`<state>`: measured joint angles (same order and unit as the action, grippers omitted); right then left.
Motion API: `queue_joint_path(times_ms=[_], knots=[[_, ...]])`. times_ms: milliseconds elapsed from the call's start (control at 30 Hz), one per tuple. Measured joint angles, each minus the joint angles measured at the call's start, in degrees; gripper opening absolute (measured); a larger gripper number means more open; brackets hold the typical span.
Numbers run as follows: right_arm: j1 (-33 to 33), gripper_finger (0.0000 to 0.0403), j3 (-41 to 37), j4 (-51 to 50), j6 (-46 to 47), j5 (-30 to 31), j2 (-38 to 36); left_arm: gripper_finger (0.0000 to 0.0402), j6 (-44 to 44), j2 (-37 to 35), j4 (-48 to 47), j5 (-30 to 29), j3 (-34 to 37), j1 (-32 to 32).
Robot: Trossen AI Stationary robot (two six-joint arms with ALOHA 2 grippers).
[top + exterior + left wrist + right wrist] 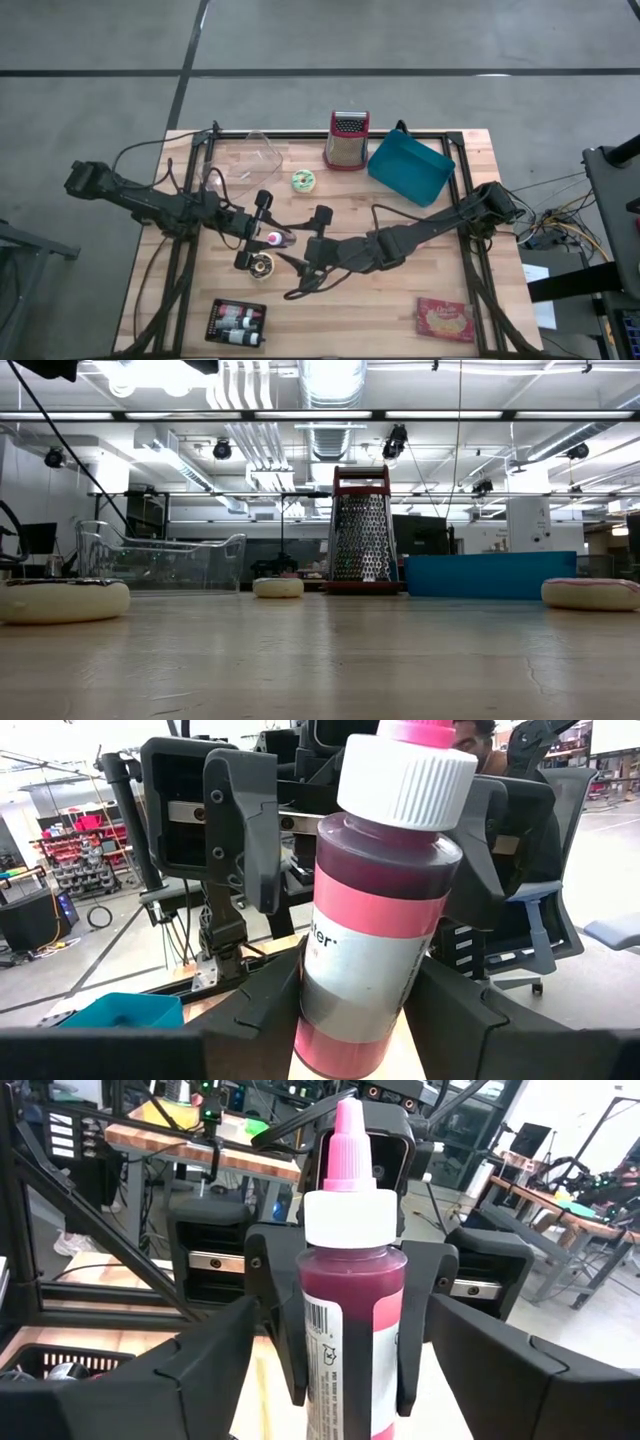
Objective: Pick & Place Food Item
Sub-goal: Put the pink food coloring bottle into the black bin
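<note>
While the left pincer [268, 238] grips the bottle [272, 238] above the wooden table [400, 300], the right pincer [297, 262] gapes.

High view looks straight down on the whole table [330, 300]. Low view sits at tabletop level, facing across to the grater [362, 530] — also in the high view. Both wrist views face each other, very close on the same bottle [385, 910] — one per side.

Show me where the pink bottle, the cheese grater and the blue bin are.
pink bottle [345, 1340]: right wrist view, on its liquid-filled body.
cheese grater [346, 141]: high view, on its metal face.
blue bin [410, 168]: high view, on its inner wall.
</note>
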<state>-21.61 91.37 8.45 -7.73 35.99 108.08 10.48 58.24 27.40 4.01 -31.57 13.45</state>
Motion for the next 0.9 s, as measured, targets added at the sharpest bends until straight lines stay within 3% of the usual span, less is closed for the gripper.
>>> queue_joint_path(times_ms=[567,900], knots=[[0.0,0.0344,0.0,0.0,0.24,0.17,0.02,0.0163,0.02,0.0,-0.02,0.0,0.0,0.0],[-1.18,0.035,0.0,-0.11,-0.24,0.0,0.02,0.0163,0.04,-0.02,0.0,-0.02,0.0,0.0]])
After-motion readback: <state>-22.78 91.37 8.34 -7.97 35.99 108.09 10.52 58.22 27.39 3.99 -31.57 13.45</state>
